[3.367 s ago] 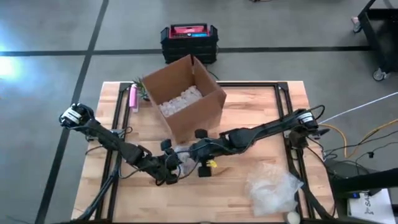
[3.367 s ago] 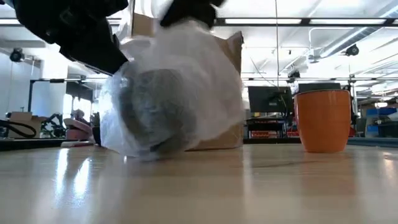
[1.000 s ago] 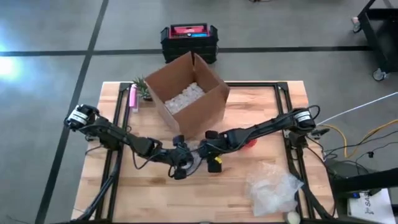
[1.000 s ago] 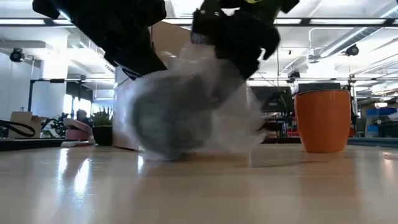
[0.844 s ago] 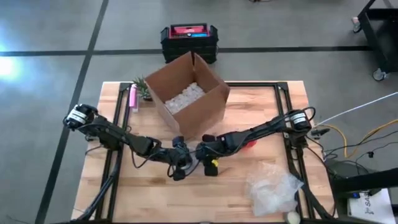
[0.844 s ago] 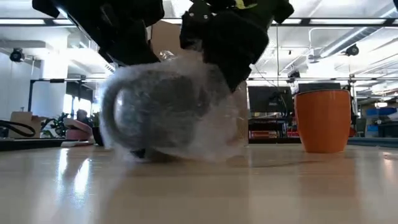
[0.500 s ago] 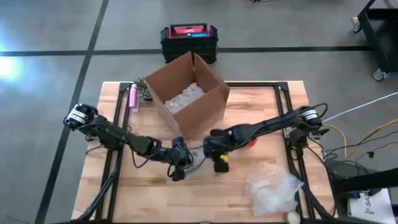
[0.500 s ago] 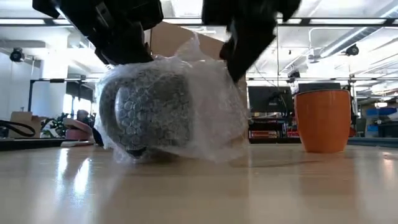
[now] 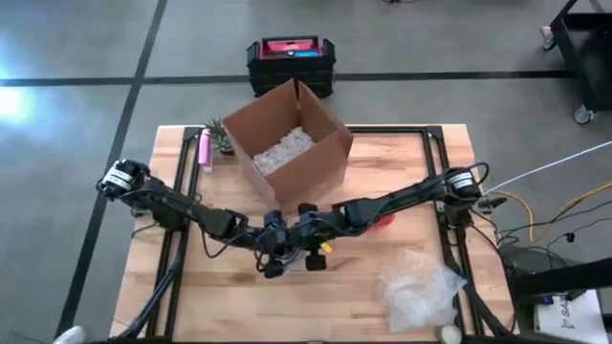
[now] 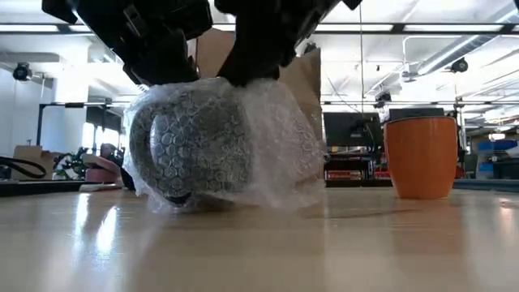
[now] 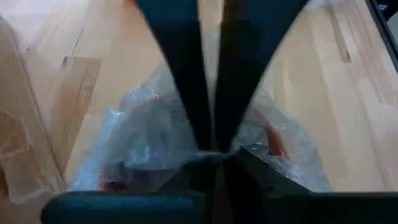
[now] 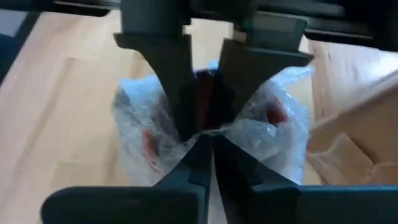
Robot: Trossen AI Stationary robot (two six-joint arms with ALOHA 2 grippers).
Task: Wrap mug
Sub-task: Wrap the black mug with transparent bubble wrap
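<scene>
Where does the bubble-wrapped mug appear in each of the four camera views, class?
High view: wrapped mug sits between both claws, front of the cardboard box.
Low view: mug left of centre, box behind it.
Left wrist view: mug behind the fingers.
Right wrist view: mug behind the fingers.
Shared landmark: the box.

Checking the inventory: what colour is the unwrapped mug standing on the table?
Orange: the plain orange ceramic mug, clearest in the low view.

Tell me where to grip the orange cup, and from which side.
The orange cup stands upright and apart from the wrapped mug. I would likely come from above, closing the gripper on one part of its rim; its wall looks smooth and wide, with no handle visible.
</scene>
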